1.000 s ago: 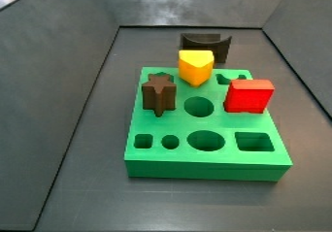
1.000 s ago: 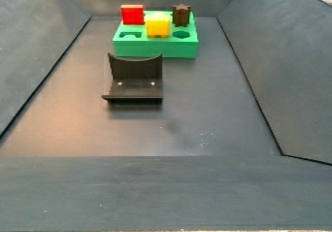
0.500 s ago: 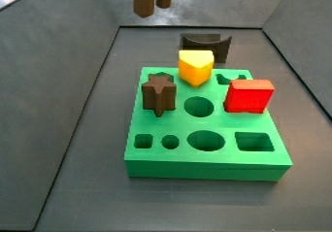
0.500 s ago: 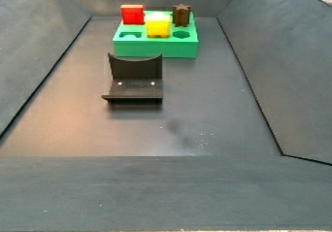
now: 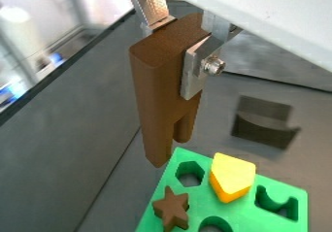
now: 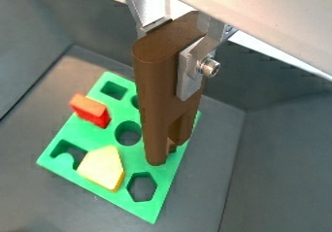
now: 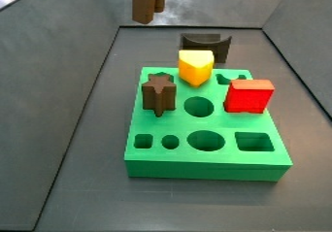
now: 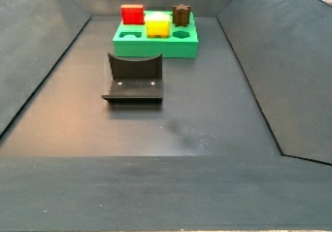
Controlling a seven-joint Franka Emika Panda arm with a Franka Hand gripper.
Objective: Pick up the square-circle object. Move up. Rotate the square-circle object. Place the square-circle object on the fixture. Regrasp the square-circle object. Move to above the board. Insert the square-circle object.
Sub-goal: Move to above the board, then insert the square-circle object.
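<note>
My gripper (image 5: pixel 176 42) is shut on nothing, its long reddish-brown fingers hanging upright below the silver mounts (image 5: pixel 199 63). Both wrist views show this; in a wrist view the gripper (image 6: pixel 173 47) is high over the green board (image 6: pixel 68 141). In a side view the fingers' lower end (image 7: pixel 148 1) shows at the top edge, above and behind the board (image 7: pixel 208 163); the silver mounts are out of frame there. The dark fixture (image 8: pixel 134 79) (image 7: pixel 204 45) stands empty on the floor and also shows behind the board.
On the board stand a yellow block (image 7: pixel 195 67), a red block (image 7: pixel 249 95) and a dark star-shaped peg (image 7: pixel 158 92). Several holes in the board's front rows are open. Dark sloping walls enclose the floor (image 8: pixel 182 129).
In the side view the gripper's fingers have come down further into the frame and shifted left. The board, the blocks and the fixture have not moved.
</note>
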